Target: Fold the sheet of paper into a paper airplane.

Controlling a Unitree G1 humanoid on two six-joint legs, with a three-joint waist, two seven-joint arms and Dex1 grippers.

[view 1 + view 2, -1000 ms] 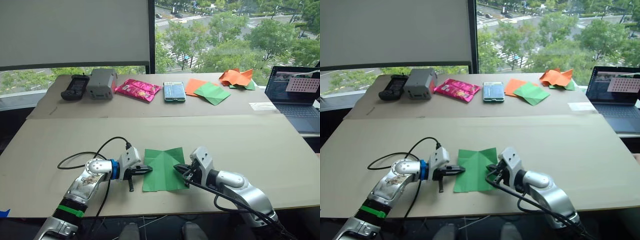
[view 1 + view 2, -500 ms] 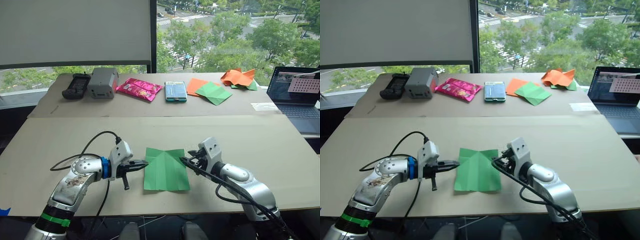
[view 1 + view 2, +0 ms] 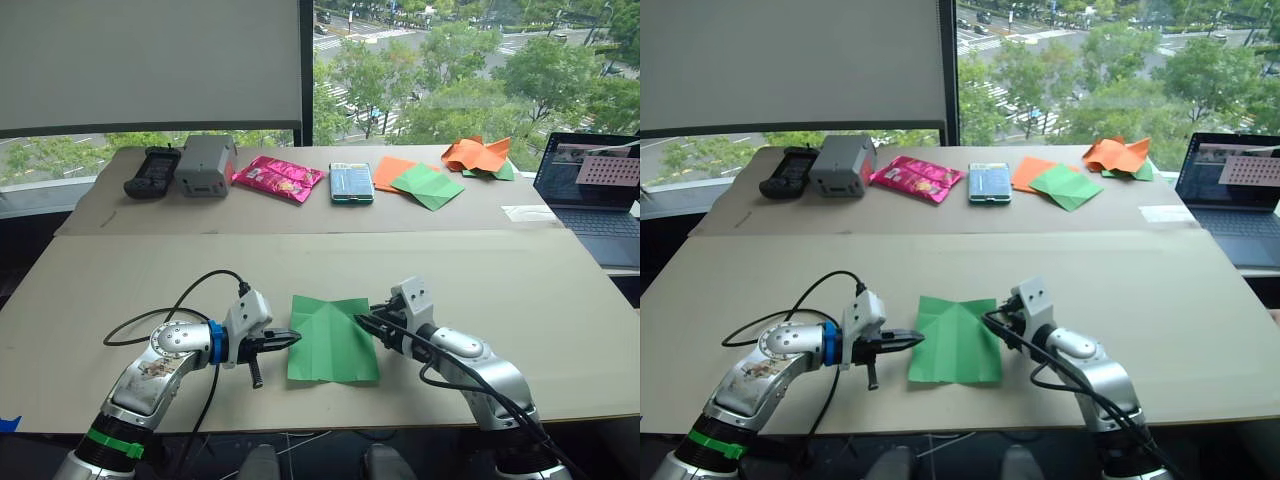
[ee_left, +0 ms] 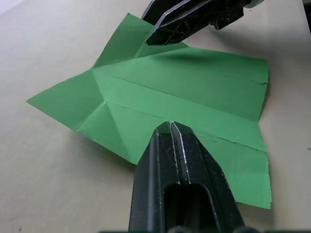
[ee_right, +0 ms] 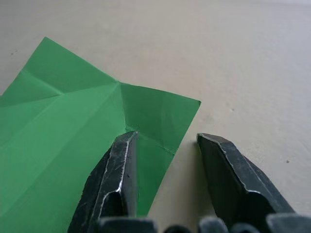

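Note:
The sheet of paper (image 3: 330, 345), bright green and creased, lies flat near the front of the tan table (image 3: 520, 290), with creases meeting in a point near its far edge. My left gripper (image 3: 296, 338) is shut, its tips just above the paper's left edge; the left wrist view shows the closed fingertips (image 4: 170, 127) over the green sheet (image 4: 194, 92). My right gripper (image 3: 362, 320) is open at the paper's far right corner. In the right wrist view one finger (image 5: 121, 165) is over that corner (image 5: 160, 116) and the other is over bare table.
On the rear table sit a black controller (image 3: 152, 170), a grey box (image 3: 205, 163), a pink packet (image 3: 278, 178), a teal phone-sized case (image 3: 351, 182), flat orange and green sheets (image 3: 415, 182) and a crumpled orange shape (image 3: 475, 153). A laptop (image 3: 595, 190) stands at the right.
My right gripper has moved from the paper's right edge up to its far right corner. The left gripper drew back a little, then returned to the left edge. The paper stays flat.

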